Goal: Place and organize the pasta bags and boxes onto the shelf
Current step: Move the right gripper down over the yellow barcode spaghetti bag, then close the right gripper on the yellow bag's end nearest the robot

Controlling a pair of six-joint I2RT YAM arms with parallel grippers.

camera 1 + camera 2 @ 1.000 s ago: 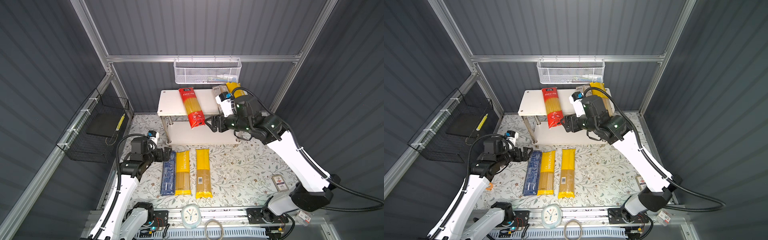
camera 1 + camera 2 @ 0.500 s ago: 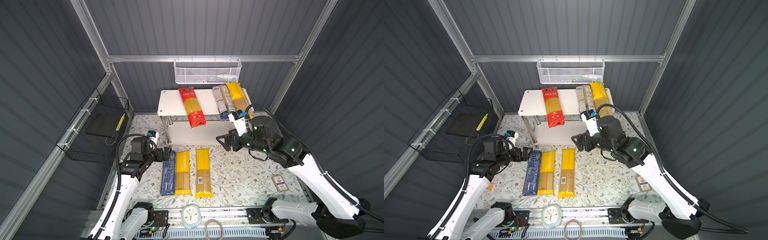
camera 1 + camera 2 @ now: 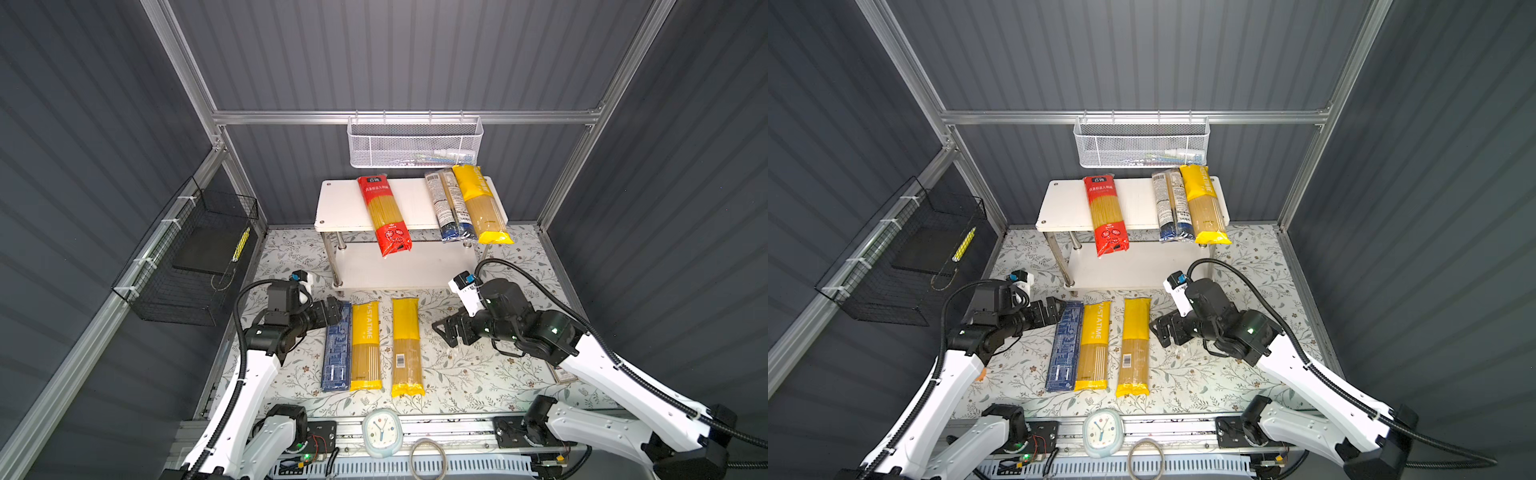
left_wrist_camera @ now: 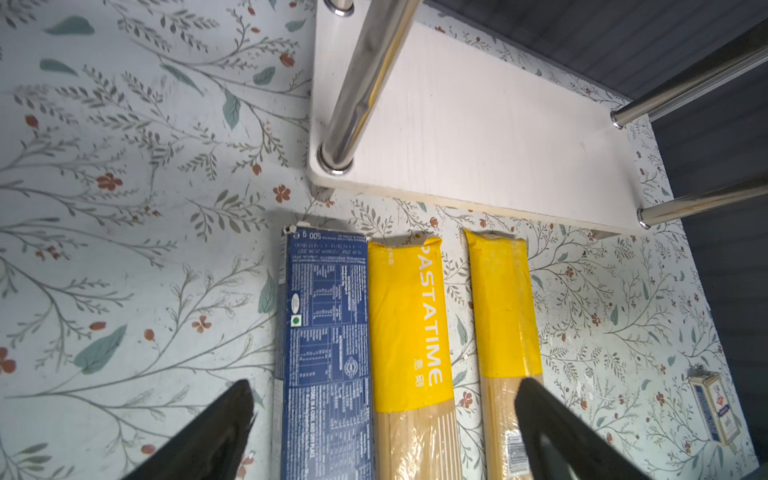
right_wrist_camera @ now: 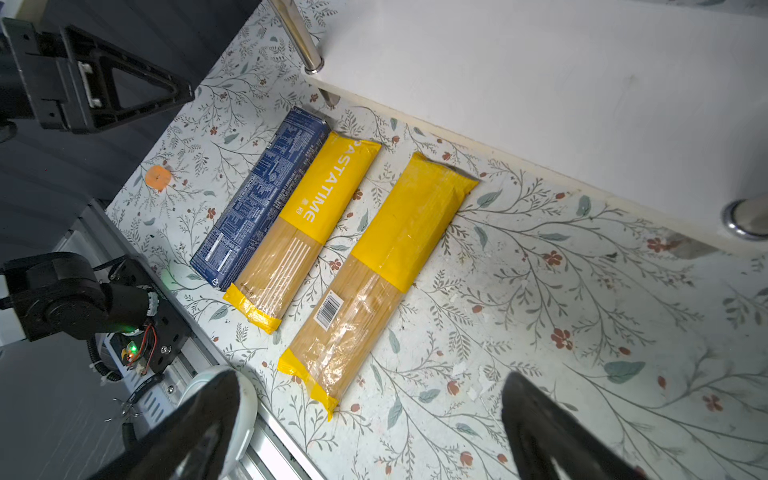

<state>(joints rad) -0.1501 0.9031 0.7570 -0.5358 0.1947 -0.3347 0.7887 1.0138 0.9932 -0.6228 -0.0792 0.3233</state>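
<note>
On the top board of the white shelf (image 3: 345, 199) lie a red bag (image 3: 384, 216), a clear bag with a dark-blue end (image 3: 449, 208) and a yellow bag (image 3: 482, 203). On the mat in front, side by side, lie the dark-blue pasta box (image 3: 336, 353), a yellow PASTATIME bag (image 3: 365, 345) and a plain yellow bag (image 3: 406, 345). My left gripper (image 3: 334, 309) stands open at the box's far end; in the left wrist view its fingers (image 4: 224, 428) flank the box (image 4: 328, 332) and the PASTATIME bag (image 4: 409, 324). My right gripper (image 3: 446, 330) is open and empty, just right of the plain yellow bag (image 5: 386, 266).
A white mesh basket (image 3: 415, 143) hangs on the back rail above the shelf. A black wire basket (image 3: 187, 257) hangs on the left wall. A small clock (image 3: 382, 432) sits at the front edge. A small carton (image 4: 712, 405) lies on the mat at the right.
My right arm has drawn back from the shelf's top board and come down to well above the mat beside the plain yellow bag, its jaws widening. The left arm has moved only slightly.
</note>
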